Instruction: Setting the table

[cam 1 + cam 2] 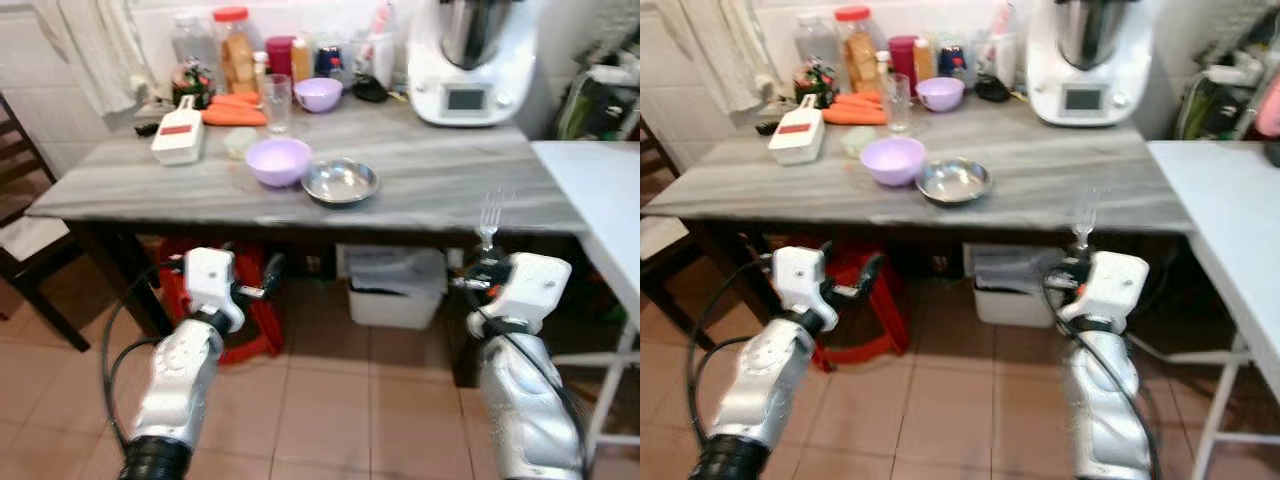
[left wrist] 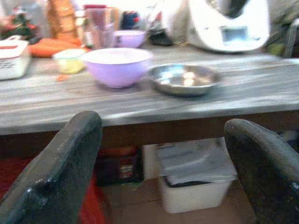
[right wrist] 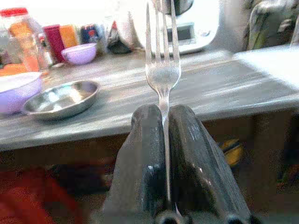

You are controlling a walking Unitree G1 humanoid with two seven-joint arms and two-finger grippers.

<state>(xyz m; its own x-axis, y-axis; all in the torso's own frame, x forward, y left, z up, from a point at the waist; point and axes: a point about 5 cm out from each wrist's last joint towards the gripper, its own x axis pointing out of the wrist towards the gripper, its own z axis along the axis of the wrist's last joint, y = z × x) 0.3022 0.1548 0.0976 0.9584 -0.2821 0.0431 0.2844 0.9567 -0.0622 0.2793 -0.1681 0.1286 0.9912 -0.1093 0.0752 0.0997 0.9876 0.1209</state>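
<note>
A fork is clamped between the closed jaws of the right gripper, tines forward, and is held horizontally in front of the near edge of the surface, above its level. The left gripper is held out low before the same edge, its jaws spread wide with nothing between them. On the surface, a lilac bowl is seen touching or just beside a steel dish. Behind them stand a glass, a smaller lilac bowl, carrots, a white grater and several jars. A white kitchen machine stands at the back right. A white bin sits on the floor beneath.
</note>
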